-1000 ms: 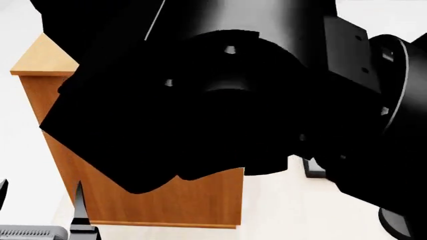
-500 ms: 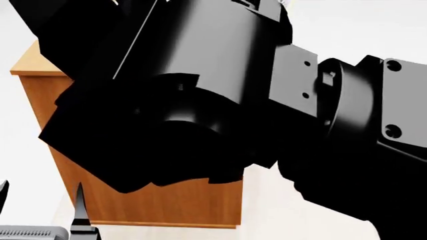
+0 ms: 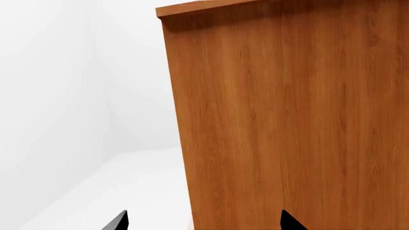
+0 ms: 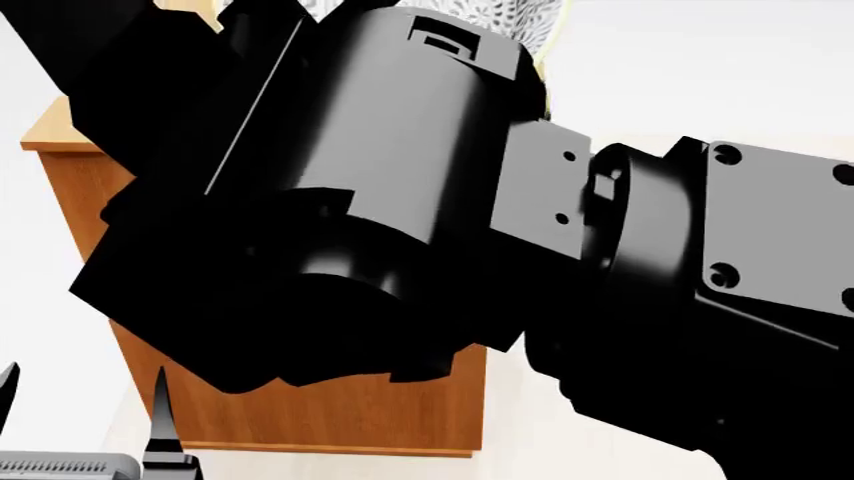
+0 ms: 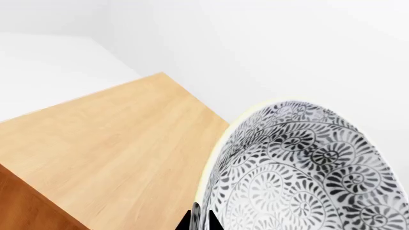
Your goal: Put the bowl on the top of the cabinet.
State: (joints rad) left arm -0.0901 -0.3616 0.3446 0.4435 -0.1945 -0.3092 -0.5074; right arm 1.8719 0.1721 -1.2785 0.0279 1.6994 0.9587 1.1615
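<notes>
Patterned bowl (image 5: 300,167) has risen into view above the cabinet (image 5: 108,139).

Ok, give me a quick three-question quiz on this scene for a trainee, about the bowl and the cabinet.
1. True or false: the left jaws hold the bowl.
2. What fills most of the left wrist view? A) a side of the cabinet B) a plate C) a rack
3. In the right wrist view, which face of the cabinet shows beside the bowl?

Key: 1 false, the left jaws stand open with nothing between them. 2 A. 3 its top.
</notes>
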